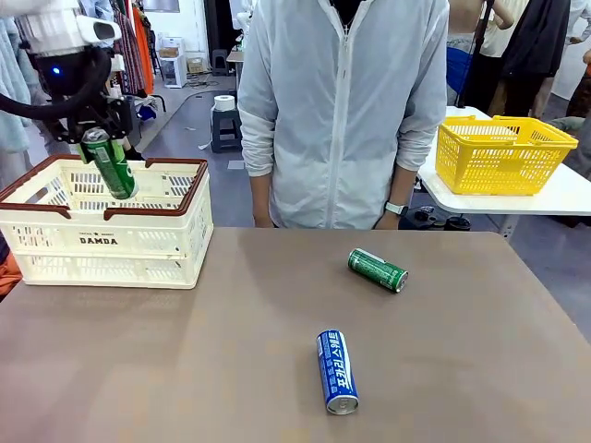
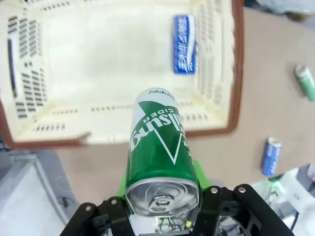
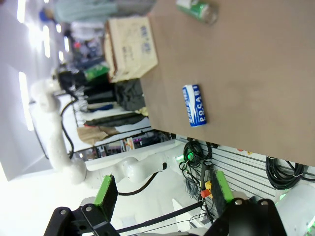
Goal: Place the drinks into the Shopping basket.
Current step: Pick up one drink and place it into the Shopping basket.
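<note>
Drinks: four cans, two green, two blue. Held green can (image 1: 109, 164), tilted, clamped in left gripper (image 1: 100, 138) fingers over Shopping basket (image 1: 138, 242). Basket blue can (image 2: 184, 44) lies inside. Loose green can (image 1: 377, 269) and loose blue can (image 1: 338, 371) lie apart on table (image 1: 185, 351). Right gripper (image 3: 162, 189) spread wide, empty.

held can (image 1: 109, 164) over basket (image 1: 111, 242) | can (image 2: 184, 44) inside | far can (image 1: 378, 269), near can (image 1: 337, 371) mid-table (image 1: 185, 351)
</note>
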Controlling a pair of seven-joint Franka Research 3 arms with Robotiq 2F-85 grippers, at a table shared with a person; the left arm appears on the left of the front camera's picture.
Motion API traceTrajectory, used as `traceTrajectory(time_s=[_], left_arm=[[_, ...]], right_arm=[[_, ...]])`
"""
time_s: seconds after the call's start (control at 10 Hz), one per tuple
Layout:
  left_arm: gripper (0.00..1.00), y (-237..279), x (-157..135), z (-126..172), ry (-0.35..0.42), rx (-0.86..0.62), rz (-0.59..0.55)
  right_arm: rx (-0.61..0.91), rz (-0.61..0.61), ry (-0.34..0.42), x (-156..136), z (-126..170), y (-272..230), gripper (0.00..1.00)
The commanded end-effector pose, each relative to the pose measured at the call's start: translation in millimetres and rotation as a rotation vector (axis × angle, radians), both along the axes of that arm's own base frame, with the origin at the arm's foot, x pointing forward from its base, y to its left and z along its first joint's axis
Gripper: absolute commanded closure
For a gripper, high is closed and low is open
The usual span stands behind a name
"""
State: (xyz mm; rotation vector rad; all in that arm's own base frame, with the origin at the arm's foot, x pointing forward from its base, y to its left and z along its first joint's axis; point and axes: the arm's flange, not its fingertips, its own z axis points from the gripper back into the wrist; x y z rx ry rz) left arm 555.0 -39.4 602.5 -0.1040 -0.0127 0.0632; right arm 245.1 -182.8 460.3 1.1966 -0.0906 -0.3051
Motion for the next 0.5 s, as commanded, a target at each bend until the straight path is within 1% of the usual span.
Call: traceTrajectory(time_s=[0.0,0.2,0.3,0.4], left_arm=[[1.0,7.2,32.5,-4.0,0.008,0.003,0.028],[1.0,15.3,57.7,-47.1,0.062,0.039,0.039],[1.0,17.8,69.3,-76.3,0.093,0.04,0.019],[1.0,20.5,76.4,-98.9,0.107,0.035,0.015]], right_arm=[[0.021,-0.012,-0.002,2.2,6.4,0.0,0.0],[0.021,-0.012,-0.002,2.2,6.4,0.0,0.0],[0.021,-0.012,-0.002,2.2,6.4,0.0,0.0],[0.021,-0.012,-0.002,2.2,6.4,0.0,0.0]])
